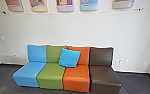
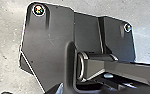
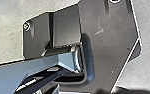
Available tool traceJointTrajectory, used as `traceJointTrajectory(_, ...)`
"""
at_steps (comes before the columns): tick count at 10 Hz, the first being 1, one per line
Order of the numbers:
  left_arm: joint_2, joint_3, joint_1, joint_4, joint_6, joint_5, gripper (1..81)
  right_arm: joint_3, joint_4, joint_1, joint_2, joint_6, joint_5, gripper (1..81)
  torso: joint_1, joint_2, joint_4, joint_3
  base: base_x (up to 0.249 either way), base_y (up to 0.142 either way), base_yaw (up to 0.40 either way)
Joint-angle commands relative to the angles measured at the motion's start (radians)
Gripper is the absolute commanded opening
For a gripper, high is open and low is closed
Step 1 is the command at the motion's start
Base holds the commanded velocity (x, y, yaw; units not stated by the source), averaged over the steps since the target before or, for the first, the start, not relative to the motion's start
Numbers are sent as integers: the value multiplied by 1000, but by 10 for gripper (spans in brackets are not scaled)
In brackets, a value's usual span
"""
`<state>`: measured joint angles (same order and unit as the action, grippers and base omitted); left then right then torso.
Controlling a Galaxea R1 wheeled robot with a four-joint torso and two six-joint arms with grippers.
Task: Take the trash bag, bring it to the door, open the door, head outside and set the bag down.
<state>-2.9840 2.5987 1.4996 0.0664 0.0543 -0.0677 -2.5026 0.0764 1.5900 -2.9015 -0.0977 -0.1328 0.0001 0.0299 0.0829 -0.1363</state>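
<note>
Wall [image 1: 91,28], white, largest thing in front of me, running behind the sofa [image 1: 38,53] and well past both ends of it. Floor [image 1: 2,77], dark gray, in front of the sofa and out to either side. Sofa next in size: four armless sections, side by side and touching. From my left: light blue section [image 1: 27,72], green section [image 1: 51,77], orange section [image 1: 77,78], brown section [image 1: 104,80]. Blue end nearest my left, brown end nearest my right.

Posters [image 1: 65,5], five, hung in a row above the sofa, upper parts cut off by the head view. Mostly pinkish, cream, purple and pale blue; the one farthest right hangs a wider gap from its neighbor. Cushion [image 1: 69,58], bright blue, on the sofa, tilted, overlapping the green and orange backrests. Thin line [image 1: 66,13] along the wall above the sofa, under the posters, a small fitting [image 1: 140,9] at its right end. Sockets [image 1: 121,61] low on the wall, just right of the sofa's brown end.

Left gripper: I cannot tell whether it is wide or narrow, or what it may hold. Right gripper: same, cannot tell. Trash bag: I cannot tell where it is relative to the sofa.
</note>
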Motion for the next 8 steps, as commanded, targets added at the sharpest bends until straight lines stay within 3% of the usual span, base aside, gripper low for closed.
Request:
traceJointTrajectory(1,2,-3,-31,0,4,58,811,5,-12,-31,2,1,67,811,0,0,0,0,149,0,0)
traceJointTrajectory(8,3,-3,-31,-3,6,58,811,5,-13,-29,2,9,68,811,0,0,0,0,149,0,0)
